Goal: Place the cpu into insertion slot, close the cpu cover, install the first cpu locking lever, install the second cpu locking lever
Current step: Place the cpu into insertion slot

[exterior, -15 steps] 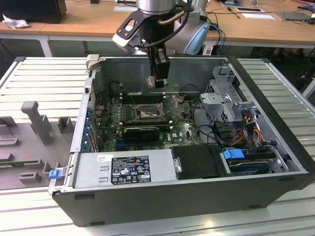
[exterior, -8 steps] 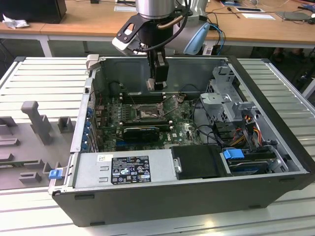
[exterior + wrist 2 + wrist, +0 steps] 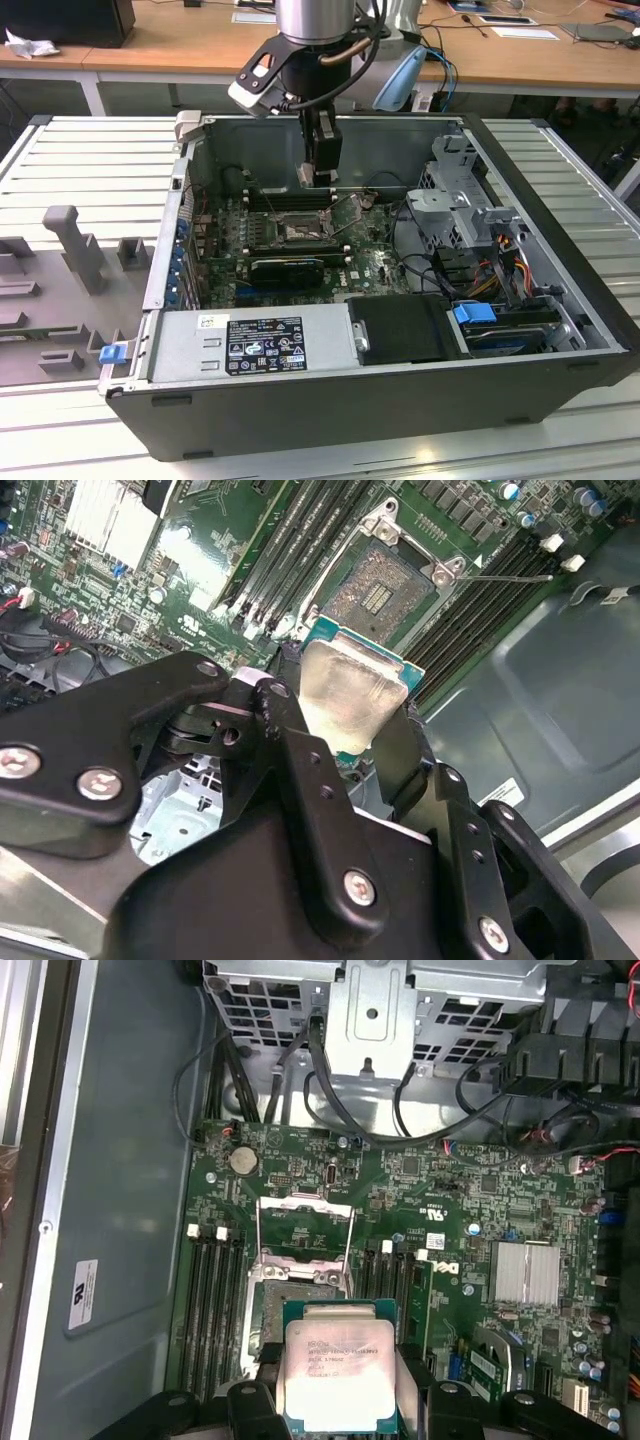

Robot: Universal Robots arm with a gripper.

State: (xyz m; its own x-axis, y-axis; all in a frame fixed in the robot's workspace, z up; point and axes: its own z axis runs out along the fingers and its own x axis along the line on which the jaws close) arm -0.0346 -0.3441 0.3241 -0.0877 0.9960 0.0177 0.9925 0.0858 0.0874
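My gripper (image 3: 320, 178) hangs inside the open computer case, shut on the cpu (image 3: 338, 1370), a square silver chip with a green rim. In the second wrist view the cpu (image 3: 345, 695) sits between the black fingers (image 3: 300, 760), tilted above the board. The insertion slot (image 3: 385, 585) lies bare just beyond the chip, its grey pin field showing. In the first wrist view the chip overlaps part of the slot (image 3: 268, 1305). The cpu cover (image 3: 305, 1206) stands swung open behind the slot. A thin locking lever (image 3: 505, 577) sticks out beside the socket.
The green motherboard (image 3: 375, 265) lies in a black tower case (image 3: 560, 260) on a ribbed metal table. Black memory slots (image 3: 215, 1310) flank the socket. A silver heatsink (image 3: 525, 1272), drive cages (image 3: 465, 200), cables and a power supply (image 3: 255, 340) crowd the case.
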